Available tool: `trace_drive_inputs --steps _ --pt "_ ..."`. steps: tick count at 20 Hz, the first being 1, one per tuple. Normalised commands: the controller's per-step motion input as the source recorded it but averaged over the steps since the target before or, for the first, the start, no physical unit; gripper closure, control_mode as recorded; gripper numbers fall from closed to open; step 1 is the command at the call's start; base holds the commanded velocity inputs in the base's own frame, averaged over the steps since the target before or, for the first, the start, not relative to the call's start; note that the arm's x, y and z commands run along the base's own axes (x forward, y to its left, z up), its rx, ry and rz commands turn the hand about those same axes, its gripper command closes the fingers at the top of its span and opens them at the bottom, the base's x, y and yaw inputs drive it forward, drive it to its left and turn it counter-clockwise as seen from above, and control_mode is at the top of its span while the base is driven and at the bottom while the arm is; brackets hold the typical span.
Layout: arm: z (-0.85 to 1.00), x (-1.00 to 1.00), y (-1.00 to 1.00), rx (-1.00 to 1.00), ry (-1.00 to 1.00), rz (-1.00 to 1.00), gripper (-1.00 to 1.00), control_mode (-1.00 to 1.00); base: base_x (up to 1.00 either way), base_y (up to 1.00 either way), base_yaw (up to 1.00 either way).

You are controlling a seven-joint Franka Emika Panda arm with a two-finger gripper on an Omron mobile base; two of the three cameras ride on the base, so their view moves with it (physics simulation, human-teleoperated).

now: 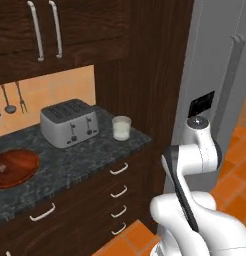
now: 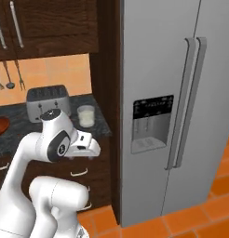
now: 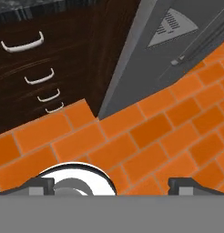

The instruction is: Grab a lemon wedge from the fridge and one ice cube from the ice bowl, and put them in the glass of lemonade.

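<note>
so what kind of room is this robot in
A simulated home kitchen, by the look of it. A tall silver fridge with a dispenser panel stands beside a dark stone counter that carries a toaster and a glass of lemonade, with dark wood cabinets above.

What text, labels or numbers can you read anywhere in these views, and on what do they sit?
None can be read.
Fridge dispenser panel: faint pale marks on the dark strip, too small and blurred to read.
Toaster: small dark controls on its front, no legible lettering.
Glass of lemonade, ice bowl, cabinets and drawers: no markings.
</note>
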Motion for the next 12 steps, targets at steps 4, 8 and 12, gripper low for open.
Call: trace_drive_inputs --steps 4,8,12 --pt "0.0 0.0 0.0 0.0 0.0 0.0 -1.0 1.0 -0.07 -0.74 0.02" --pt "0.0 0.0 0.0 0.0 0.0 0.0 -1.0 1.0 0.03 -0.88 -0.09" --pt "0.0 0.0 0.0 0.0 0.0 0.0 -1.0 1.0 0.1 -1.0 0.02"
